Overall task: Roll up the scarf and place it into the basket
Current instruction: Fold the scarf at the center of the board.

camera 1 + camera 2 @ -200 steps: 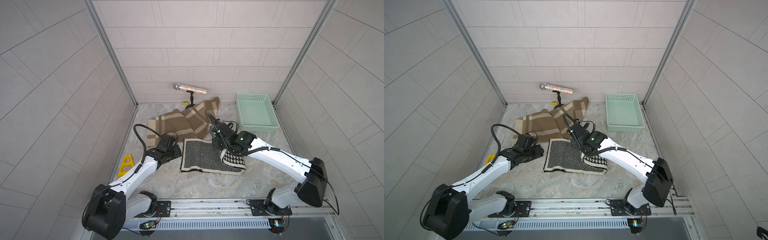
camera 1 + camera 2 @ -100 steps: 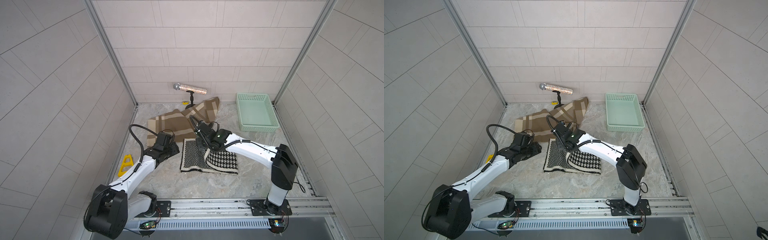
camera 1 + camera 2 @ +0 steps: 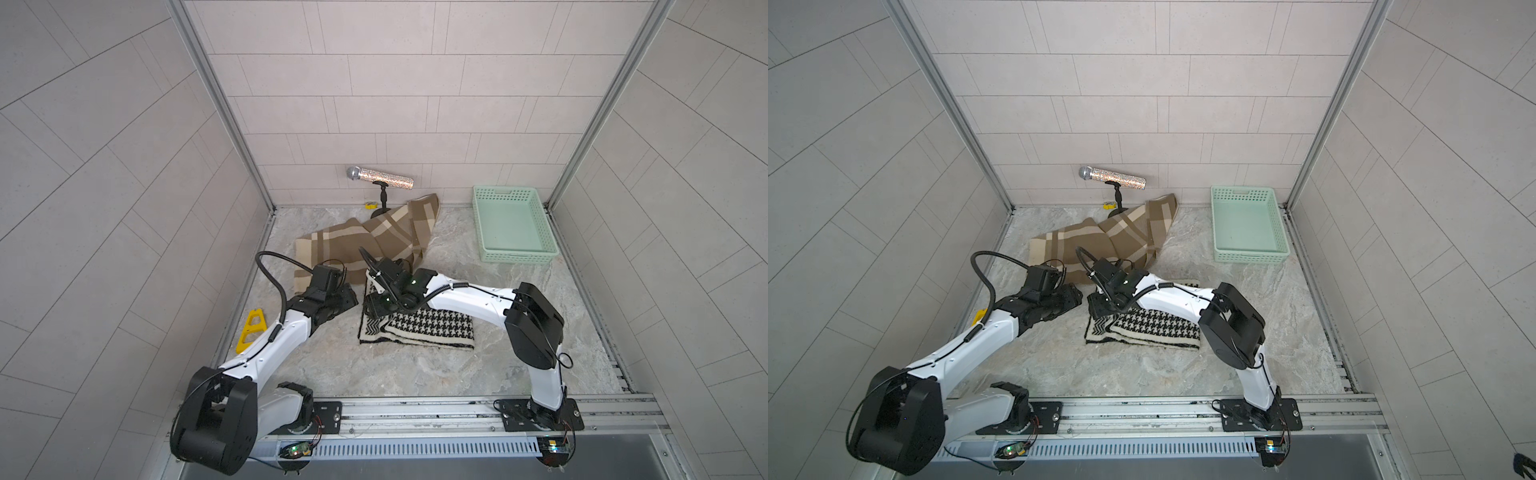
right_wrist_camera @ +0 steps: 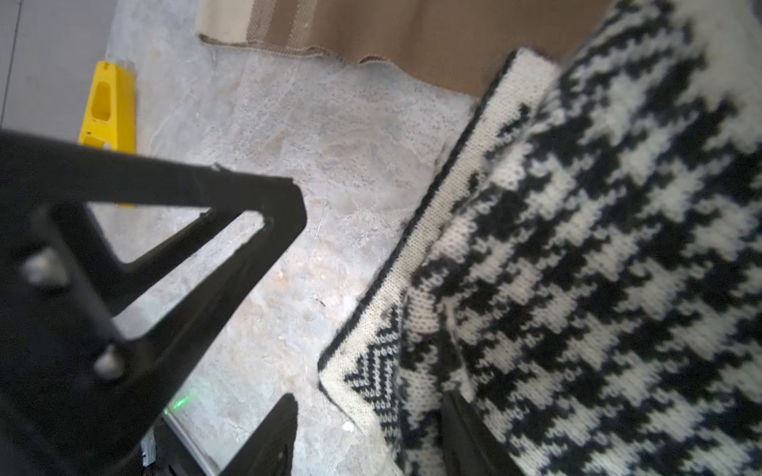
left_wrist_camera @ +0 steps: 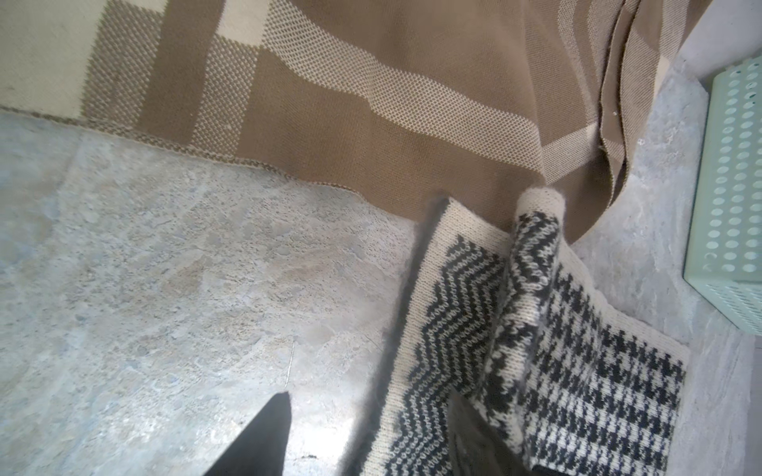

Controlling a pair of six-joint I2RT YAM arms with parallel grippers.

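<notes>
The scarf is black-and-white knit. It lies mid-floor, its houndstooth side folded over the chevron side. My right gripper stands open at the scarf's left end. In the right wrist view the right gripper has one finger over bare floor and the other on the scarf. My left gripper is open just left of the same end. The left gripper is over bare floor beside the edge of the scarf. The mint-green basket stands empty at the back right.
A brown plaid cloth lies crumpled behind the scarf, touching its far edge. A glittery microphone stands on a stand at the back wall. A yellow triangular piece lies by the left wall.
My right gripper swept leftward across the scarf, drawing the houndstooth layer over the chevron side, then opened at the left end. The left gripper shifted only slightly.
</notes>
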